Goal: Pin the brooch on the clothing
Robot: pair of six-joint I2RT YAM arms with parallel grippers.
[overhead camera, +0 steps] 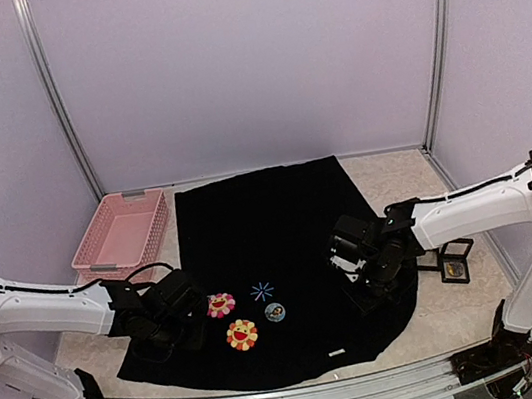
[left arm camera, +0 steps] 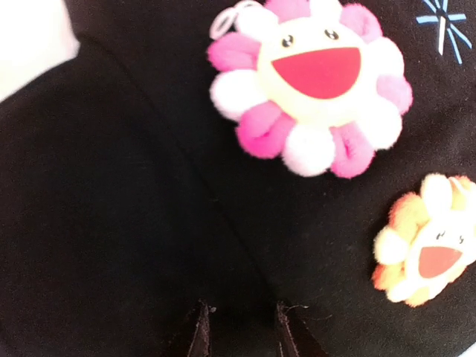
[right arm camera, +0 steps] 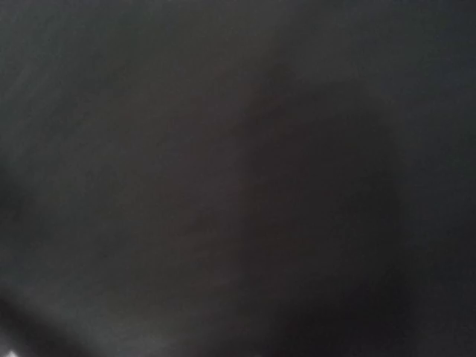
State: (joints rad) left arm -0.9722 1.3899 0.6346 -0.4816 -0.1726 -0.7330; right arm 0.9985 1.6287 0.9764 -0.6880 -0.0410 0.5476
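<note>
Brooch (overhead camera: 275,311): small round badge with a pale blue rim and a darker centre. It lies on the lower middle of the large black T-shirt (overhead camera: 259,221), just right of the fluffy orange-yellow smiling-flower patch (overhead camera: 242,334) and just below the thin blue starburst mark (overhead camera: 261,290). Neither gripper touches it.

T-shirt: spread flat on the pale mottled tabletop (overhead camera: 399,178). The fluffy pink-and-white smiling-flower patch (overhead camera: 221,304) sits left of the starburst. The small white hem label (overhead camera: 337,352) is near the bottom edge; any print on it is too small to read.

Left gripper (left arm camera: 244,336): low over the shirt's left part, near the pink flower. Its dark fingers (left arm camera: 199,331) stand a narrow gap apart, with black cloth and a crease between them. Cannot tell whether the cloth is pinched.

Right gripper (overhead camera: 366,290): down on the shirt's right part, well apart from the brooch. Its wrist view is only dark, blurred cloth. Jaws closed; cannot tell whether any fabric is caught.

Other: pink slotted plastic basket (overhead camera: 119,233) at the shirt's upper left. A small black square-framed object (overhead camera: 452,266) with a yellowish middle sits right of the shirt.
</note>
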